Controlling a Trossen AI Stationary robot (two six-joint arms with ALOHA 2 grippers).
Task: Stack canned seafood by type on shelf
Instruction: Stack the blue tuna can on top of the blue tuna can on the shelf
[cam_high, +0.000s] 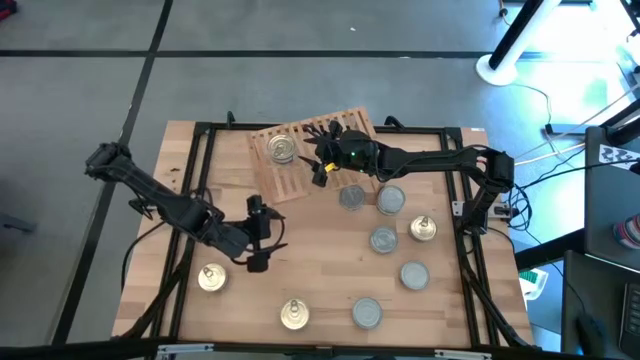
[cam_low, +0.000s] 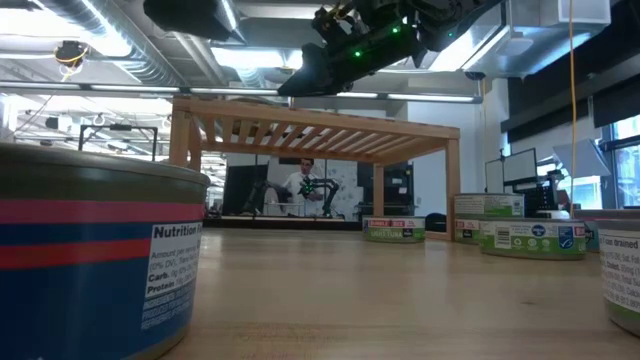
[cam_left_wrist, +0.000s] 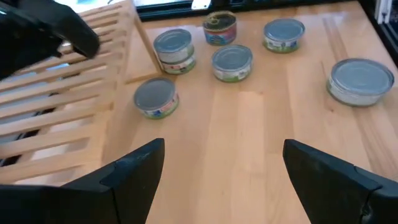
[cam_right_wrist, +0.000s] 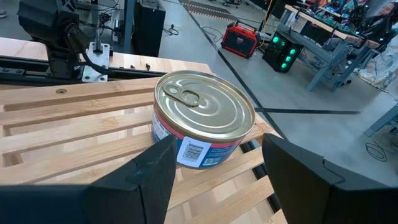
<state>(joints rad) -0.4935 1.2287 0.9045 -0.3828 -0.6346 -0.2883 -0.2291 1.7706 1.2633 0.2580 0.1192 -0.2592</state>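
Gold-topped tin on shelf: one gold-lidded tin (cam_right_wrist: 203, 118) with a pull tab stands upright on the slats of the shelf (cam_high: 300, 150), toward its left end as seen from above.
Right jaws: the right gripper (cam_high: 322, 158) hovers over the shelf just beside that tin; its two dark fingers (cam_right_wrist: 155, 171) stand apart with the tin ahead of them, part open and holding nothing.
Right arm: it reaches in from the right edge of the surface (cam_high: 320, 290) and ends above the shelf.
Left jaws: the left gripper (cam_left_wrist: 224, 180) is spread wide and empty, above bare wood in front of the shelf and off its left end.
Left arm: it comes in from the left side of the surface.
Silver-topped tins: a loose group lies on the surface in front of the shelf's right end, the nearest one (cam_high: 351, 197) just beside the shelf; another silver tin (cam_high: 368, 313) sits well apart from the shelf at the near edge.
Other gold-topped tins: three more on the surface, one (cam_high: 424, 229) right of the silver group, one (cam_high: 211, 277) and one (cam_high: 294, 315) well apart from the shelf toward the near edge.
Shelf: it sits slightly askew at the far side of the surface.
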